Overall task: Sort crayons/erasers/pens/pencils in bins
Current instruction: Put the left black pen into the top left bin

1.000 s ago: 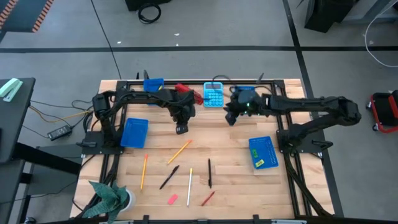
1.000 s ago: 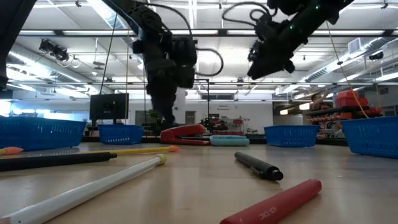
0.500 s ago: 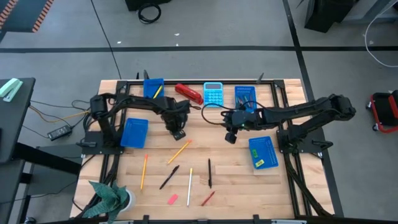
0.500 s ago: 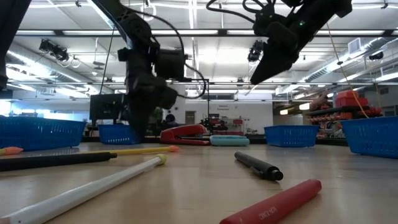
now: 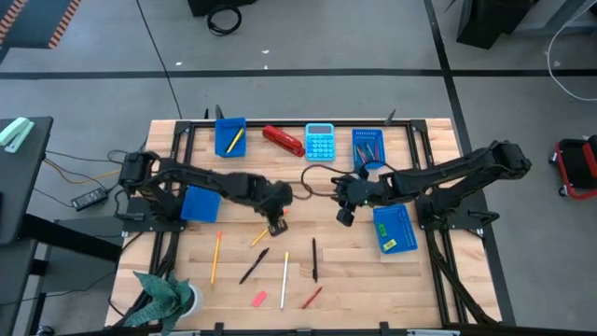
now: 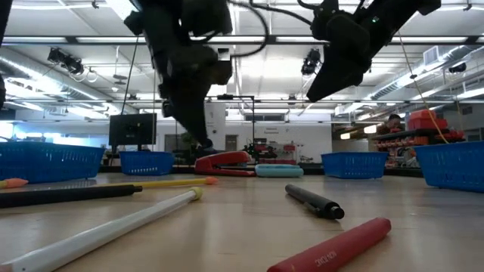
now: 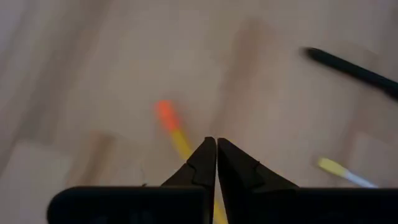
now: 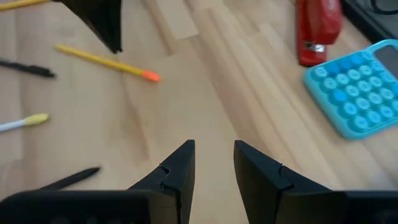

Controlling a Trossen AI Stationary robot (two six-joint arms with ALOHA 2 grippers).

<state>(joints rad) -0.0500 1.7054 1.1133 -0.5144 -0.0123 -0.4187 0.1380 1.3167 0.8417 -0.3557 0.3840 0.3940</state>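
Looking straight down, the left gripper [image 5: 275,224] hovered over the yellow pencil [image 5: 265,233] at mid-table, the right gripper [image 5: 343,216] just beside the right bin [image 5: 393,230]. From table height, a black pen [image 6: 314,202] and red crayon [image 6: 330,246] lay near. The left wrist view showed its fingers [image 7: 204,163] pressed together, empty, above the pencil; the right wrist view showed fingers [image 8: 177,168] parted, holding nothing.
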